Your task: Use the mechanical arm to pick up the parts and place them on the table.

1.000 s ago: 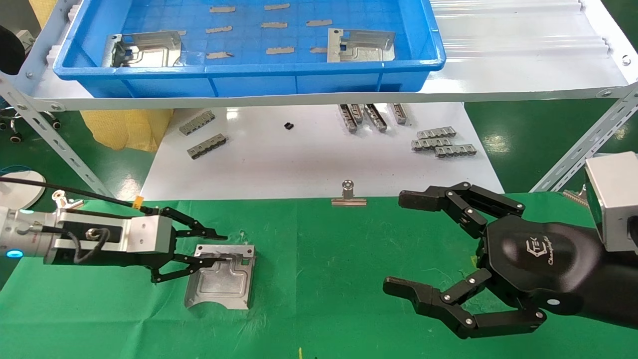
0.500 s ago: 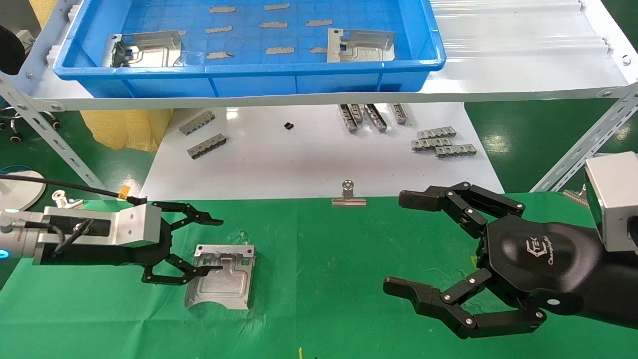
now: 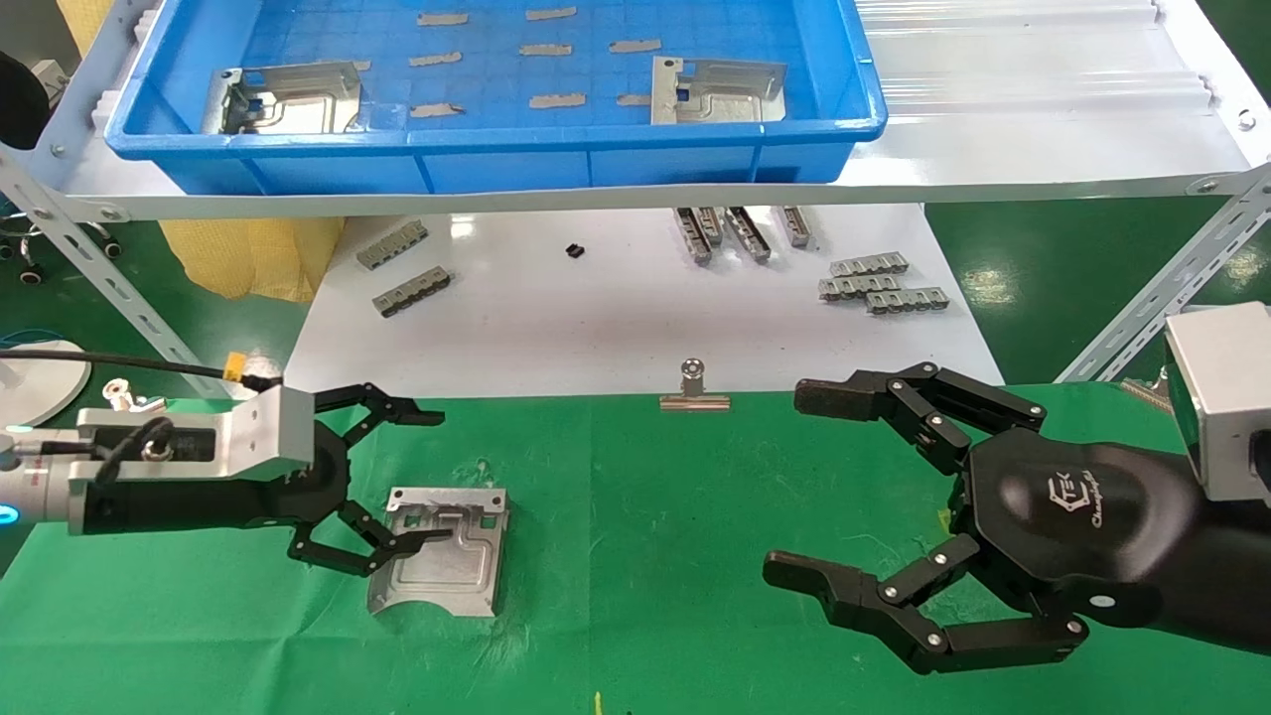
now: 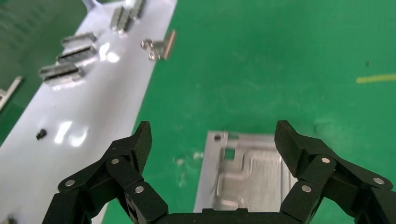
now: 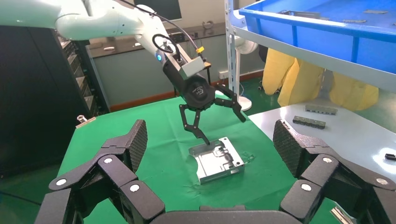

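Observation:
One silvery stamped part lies flat on the green table. My left gripper hangs open just above its left side, nothing between the fingers; one fingertip is over the plate, the other stands beyond its far edge. Two more parts rest in the blue tray on the shelf. High above the right of the table, my right gripper is open and empty.
A glossy white surface behind the cloth carries grey ridged bars and a small black piece. A silver binder clip sits on the cloth's far edge. Slanted shelf struts flank the area.
My left gripper has opened wide, let go of the part and moved slightly up. The part lies still on the cloth. The right arm has not moved.

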You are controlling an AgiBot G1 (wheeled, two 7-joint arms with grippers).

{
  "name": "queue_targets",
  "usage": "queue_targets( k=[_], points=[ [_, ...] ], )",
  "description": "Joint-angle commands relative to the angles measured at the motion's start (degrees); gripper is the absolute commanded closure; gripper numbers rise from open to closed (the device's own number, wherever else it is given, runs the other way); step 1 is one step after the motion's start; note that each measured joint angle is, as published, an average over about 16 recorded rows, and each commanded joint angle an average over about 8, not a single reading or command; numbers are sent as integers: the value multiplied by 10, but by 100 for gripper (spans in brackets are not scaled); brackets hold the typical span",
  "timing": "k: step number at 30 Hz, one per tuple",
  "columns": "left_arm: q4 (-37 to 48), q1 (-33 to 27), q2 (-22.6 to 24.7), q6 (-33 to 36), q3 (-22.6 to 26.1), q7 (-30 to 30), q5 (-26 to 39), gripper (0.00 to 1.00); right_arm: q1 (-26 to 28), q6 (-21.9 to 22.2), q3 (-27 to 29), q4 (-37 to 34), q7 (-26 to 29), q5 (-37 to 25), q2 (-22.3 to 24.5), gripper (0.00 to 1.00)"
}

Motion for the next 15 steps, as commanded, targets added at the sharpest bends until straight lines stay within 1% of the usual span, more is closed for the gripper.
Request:
queue_targets(
  k=[1, 15],
  points=[
    [-24, 13, -7, -2, -10, -18, -10, 0, 0, 0, 0, 0, 0, 0, 0, 0],
    [-188, 100, -56, -13, -76, -147, -82, 0, 0, 0, 0, 0, 0, 0, 0, 0]
  ],
)
